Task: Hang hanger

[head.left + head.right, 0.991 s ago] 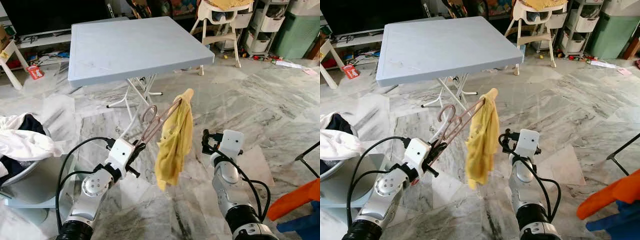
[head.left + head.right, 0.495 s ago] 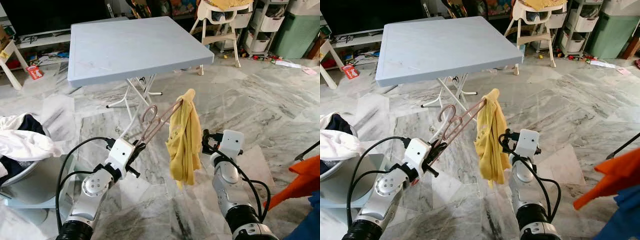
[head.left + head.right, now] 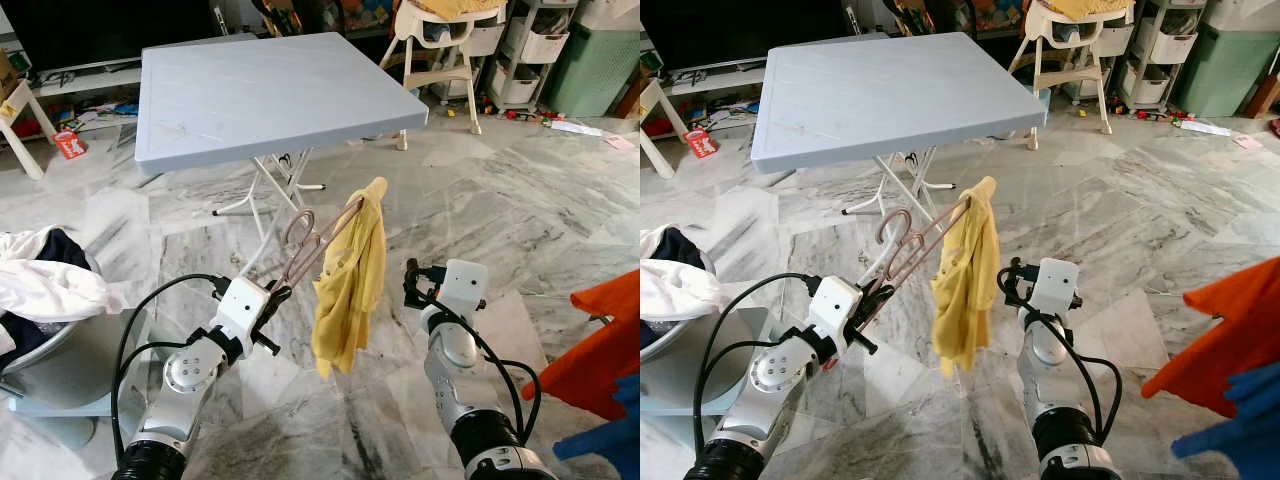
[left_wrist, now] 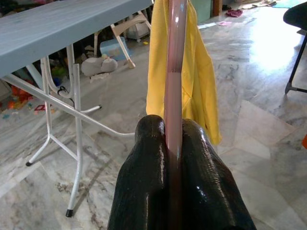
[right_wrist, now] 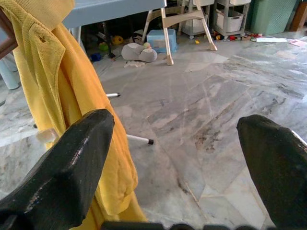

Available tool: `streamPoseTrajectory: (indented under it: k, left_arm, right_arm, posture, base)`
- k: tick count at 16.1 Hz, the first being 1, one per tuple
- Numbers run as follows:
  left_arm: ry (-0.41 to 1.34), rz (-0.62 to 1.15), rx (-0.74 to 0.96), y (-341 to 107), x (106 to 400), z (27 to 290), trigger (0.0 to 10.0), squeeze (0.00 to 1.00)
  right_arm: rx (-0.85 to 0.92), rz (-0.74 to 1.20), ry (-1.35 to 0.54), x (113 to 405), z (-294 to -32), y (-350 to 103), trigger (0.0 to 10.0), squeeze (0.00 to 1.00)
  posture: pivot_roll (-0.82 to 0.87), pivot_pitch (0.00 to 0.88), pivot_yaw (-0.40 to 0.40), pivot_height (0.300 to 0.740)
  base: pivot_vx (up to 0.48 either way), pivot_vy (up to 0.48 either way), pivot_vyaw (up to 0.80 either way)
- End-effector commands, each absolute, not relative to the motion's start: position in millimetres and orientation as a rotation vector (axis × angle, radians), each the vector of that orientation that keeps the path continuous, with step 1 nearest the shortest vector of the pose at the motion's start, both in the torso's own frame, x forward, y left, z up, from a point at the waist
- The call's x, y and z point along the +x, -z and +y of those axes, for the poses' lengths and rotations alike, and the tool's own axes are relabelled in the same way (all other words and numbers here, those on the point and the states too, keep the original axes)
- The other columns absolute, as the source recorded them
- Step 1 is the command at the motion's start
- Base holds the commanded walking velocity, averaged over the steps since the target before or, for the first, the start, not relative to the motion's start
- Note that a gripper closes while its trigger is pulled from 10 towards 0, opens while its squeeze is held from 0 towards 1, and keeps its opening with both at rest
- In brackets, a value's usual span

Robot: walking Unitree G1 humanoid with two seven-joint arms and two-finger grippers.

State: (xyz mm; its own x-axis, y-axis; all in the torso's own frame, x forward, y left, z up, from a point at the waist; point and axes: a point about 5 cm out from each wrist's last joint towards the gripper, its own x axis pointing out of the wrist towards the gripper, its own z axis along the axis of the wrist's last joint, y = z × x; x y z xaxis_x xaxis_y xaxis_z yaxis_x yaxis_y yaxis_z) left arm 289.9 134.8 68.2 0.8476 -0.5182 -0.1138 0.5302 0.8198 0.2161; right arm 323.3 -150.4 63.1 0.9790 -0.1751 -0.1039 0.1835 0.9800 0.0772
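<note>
In the left eye view, a hanger with a yellow shirt is held mid-frame by the left gripper, below a grey folding table. In the left wrist view, jaws are clenched on the hanger. In the right wrist view, the right gripper is spread wide beside the shirt.

The left gripper sits low on the left, its jaws closed on the lower end of a hanger that slants up and to the right. A shirt hangs from the hanger's upper end, between the two arms. The right gripper is just right of the shirt, jaws spread. A folding table stands behind them on the floor. A basket holding clothes lies at far left.
</note>
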Motion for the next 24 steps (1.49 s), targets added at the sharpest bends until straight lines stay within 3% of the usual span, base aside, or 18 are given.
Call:
streamPoseTrajectory:
  k: [1,2,18,19,20,24]
  left_arm:
    - [0.543,-0.019,0.238,-83.0,294.9,134.9,0.0,0.00]
    - [0.552,-0.012,0.257,-81.6,294.4,134.4,0.0,0.00]
    - [0.552,-0.012,0.257,-81.6,294.4,134.4,0.0,0.00]
    - [0.392,-0.003,0.190,-87.4,313.8,118.5,10.0,0.00]
    - [0.281,-0.010,0.146,-92.1,322.4,115.0,10.0,0.00]
    - [0.305,-0.019,0.171,-97.9,328.2,116.4,10.0,0.00]
  right_arm:
    - [0.093,0.091,0.189,325.3,-153.5,-65.4,10.0,0.00]
    - [0.081,0.099,0.176,323.5,-150.3,-62.4,10.0,0.00]
    - [0.081,0.099,0.176,323.5,-150.3,-62.4,10.0,0.00]
    - [0.069,0.061,0.171,329.0,-162.6,-73.3,10.0,0.00]
    - [0.072,0.039,0.163,333.4,-168.5,-81.3,10.0,0.00]
    - [0.111,0.060,0.203,325.4,-167.0,-70.8,10.0,0.00]
  posture:
    - [0.02,0.029,0.325,0.740]
    - [0.02,0.000,0.000,0.740]
    - [0.02,0.000,0.000,0.740]
    - [-0.09,0.000,0.210,0.740]
    - [-0.09,0.000,0.223,0.740]
    - [-0.09,0.000,0.272,0.740]
  base:
    - [0.000,0.000,0.00]
    - [0.000,0.000,0.00]
    - [0.000,0.000,0.00]
    - [0.000,0.000,0.00]
    - [0.000,0.000,0.00]
    - [0.000,0.000,0.00]
